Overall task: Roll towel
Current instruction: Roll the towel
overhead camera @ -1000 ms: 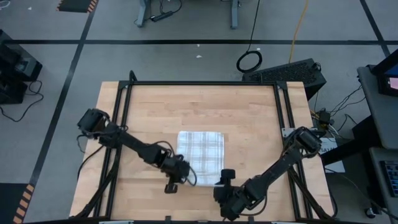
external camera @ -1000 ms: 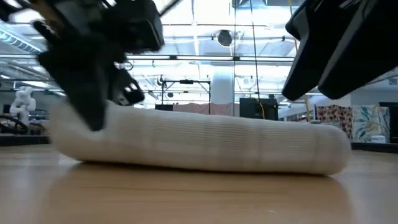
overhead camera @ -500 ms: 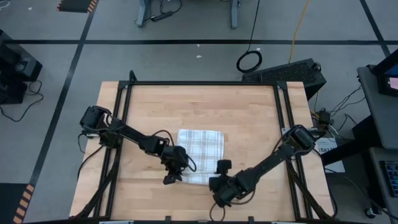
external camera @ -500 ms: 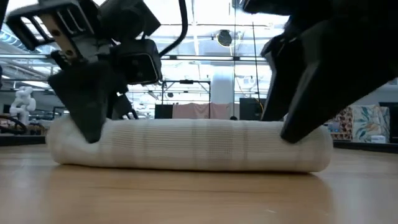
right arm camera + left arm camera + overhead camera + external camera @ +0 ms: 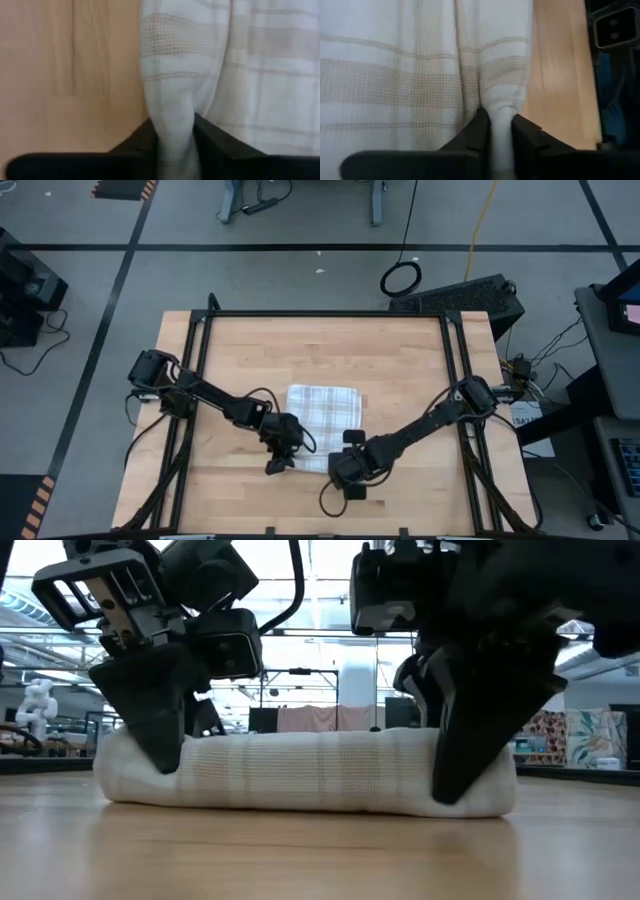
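Jaws of both grippers pinch towel (image 5: 322,420) roll's ends.

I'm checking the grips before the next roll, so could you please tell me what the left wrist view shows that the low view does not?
Only the left wrist view shows cloth pinched between the left claw fingers. Only the low view shows the right claw at the roll's other end and the room behind. Both show the towel rolled at its near edge on the wooden table.
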